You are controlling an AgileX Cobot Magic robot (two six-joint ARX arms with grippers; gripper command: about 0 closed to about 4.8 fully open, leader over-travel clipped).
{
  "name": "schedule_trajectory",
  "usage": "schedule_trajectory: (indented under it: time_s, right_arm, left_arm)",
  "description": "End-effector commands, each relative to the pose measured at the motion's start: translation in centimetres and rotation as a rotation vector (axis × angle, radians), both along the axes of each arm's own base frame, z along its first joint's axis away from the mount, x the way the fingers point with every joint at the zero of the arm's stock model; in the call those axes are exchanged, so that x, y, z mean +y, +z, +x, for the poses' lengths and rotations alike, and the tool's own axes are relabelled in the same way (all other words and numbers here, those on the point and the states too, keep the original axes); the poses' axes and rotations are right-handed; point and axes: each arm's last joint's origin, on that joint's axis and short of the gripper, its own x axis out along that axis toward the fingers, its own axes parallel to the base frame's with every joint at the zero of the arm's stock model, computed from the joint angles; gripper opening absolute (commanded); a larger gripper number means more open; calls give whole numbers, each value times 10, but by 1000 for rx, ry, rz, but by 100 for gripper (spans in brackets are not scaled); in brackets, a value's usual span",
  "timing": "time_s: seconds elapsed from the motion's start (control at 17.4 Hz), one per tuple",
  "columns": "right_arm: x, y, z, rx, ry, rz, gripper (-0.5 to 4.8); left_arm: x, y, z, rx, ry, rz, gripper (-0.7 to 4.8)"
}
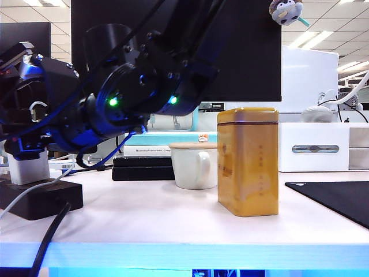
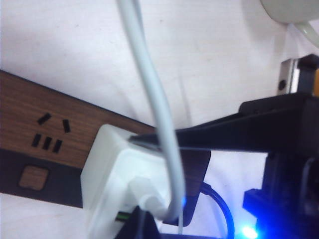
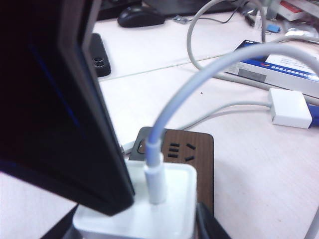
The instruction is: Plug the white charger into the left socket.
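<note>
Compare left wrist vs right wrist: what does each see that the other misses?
Left wrist only: white mug rim. Right wrist only: black mouse and blue-and-white box. Both: white charger standing on the power strip, its cable, an unused socket beside it, the left gripper shut beside the charger, and the right gripper close alongside.

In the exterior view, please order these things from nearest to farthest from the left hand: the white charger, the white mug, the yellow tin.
1. white charger: directly under the left hand, far left, on the power strip.
2. white mug: centre, behind the tin.
3. yellow tin: right of centre, near the front.
</note>
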Motion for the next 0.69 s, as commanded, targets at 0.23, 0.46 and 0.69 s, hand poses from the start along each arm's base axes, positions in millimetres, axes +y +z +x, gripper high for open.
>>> schedule_trajectory:
  time_s: [0.23, 0.46, 0.69]
  right_arm:
    - [-5, 25, 4, -64, 54, 46, 284]
    - [-9, 28, 7, -102, 51, 31, 284]
    - [-17, 28, 17, -103, 27, 11, 284]
  left_arm:
    - [5, -20, -5, 121, 38, 145, -6]
    - [5, -19, -5, 121, 37, 128, -6]
    - [5, -19, -5, 121, 36, 125, -6]
